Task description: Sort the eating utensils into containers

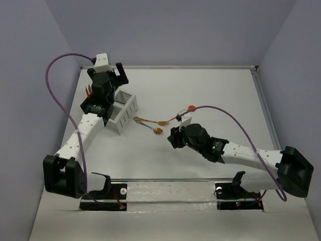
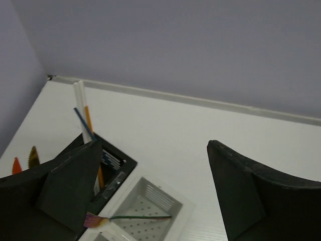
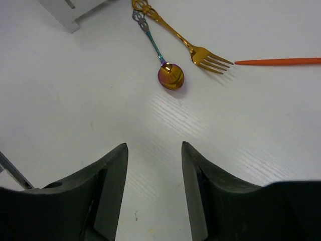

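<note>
- The left hand [image 2: 153, 145] is spread wide and released, holding nothing, above the white caddy [image 2: 155, 193], which sits at ten o'clock on the desk [image 1: 210, 90].
- A dark green utensil [image 2: 140, 217] lies in the white caddy; sticks [image 2: 83, 108] stand in the black caddy [image 2: 120, 165] beside it.
- The right hand [image 3: 153, 150] is part-open and empty over bare desk.
- A gold fork [image 3: 175, 35] and a spoon [image 3: 170, 76] lie at its twelve o'clock.
- An orange-red spoon [image 3: 278, 62] lies at one o'clock, its tip just beside the fork's tines.
</note>
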Tool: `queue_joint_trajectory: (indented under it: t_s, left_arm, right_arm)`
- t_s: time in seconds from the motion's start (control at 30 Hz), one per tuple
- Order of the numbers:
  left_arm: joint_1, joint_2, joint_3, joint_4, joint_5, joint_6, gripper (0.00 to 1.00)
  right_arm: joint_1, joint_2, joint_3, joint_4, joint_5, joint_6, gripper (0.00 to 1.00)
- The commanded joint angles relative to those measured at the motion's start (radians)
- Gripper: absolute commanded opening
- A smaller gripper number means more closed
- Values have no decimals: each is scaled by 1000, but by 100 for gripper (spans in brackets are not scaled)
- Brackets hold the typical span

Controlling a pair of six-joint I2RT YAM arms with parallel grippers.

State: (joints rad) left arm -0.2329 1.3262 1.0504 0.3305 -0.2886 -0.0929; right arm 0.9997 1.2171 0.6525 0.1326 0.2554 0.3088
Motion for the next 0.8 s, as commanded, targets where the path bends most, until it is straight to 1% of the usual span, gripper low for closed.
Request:
queue_joint_trajectory:
  t_s: [0.0,0.03,0.1,0.13,0.27,0.3,0.37,0.4,0.43,0.5,0.53,0.6,0.7,0.77]
  left_arm:
    - [-14,-166,79,-22,164,-162,99]
    - [-25,-183,79,-37,189,-206,99]
    - [-25,-248,66,-83,268,-247,99]
    - [-25,-289,60,-96,332,-278,99]
    - [-25,-378,-7,-183,440,-306,99]
    - [-25,-396,-26,-217,459,-303,99]
    - [-25,-432,-64,-246,482,-295,99]
    - [-25,-468,-107,-257,497,-288,99]
    - [-25,-485,-127,-274,502,-280,99]
    - [-34,-536,-183,-297,506,-255,99]
    - [-34,-570,-200,-303,503,-249,99]
    - [-34,-607,-251,-301,490,-237,99]
    - [-34,-654,-285,-298,468,-228,99]
    - [-34,-667,-280,-298,477,-226,99]
  right_arm:
    - [-18,45,84,-14,-5,-13,45]
    - [-18,54,104,-24,-16,-14,39]
    - [-27,80,125,-60,-36,-22,35]
    - [-36,91,153,-74,-45,-27,32]
    - [-59,160,235,-136,-102,-60,30]
    - [-59,177,254,-177,-123,-72,30]
    - [-88,234,292,-195,-159,-118,32]
    - [-102,251,312,-205,-183,-134,33]
    - [-133,272,347,-215,-229,-152,34]
    - [-157,335,381,-223,-261,-209,34]
    - [-180,358,421,-228,-306,-258,34]
    - [-199,438,472,-267,-321,-296,35]
    - [-208,560,629,-346,-297,-381,42]
    - [-208,623,686,-372,-274,-413,48]
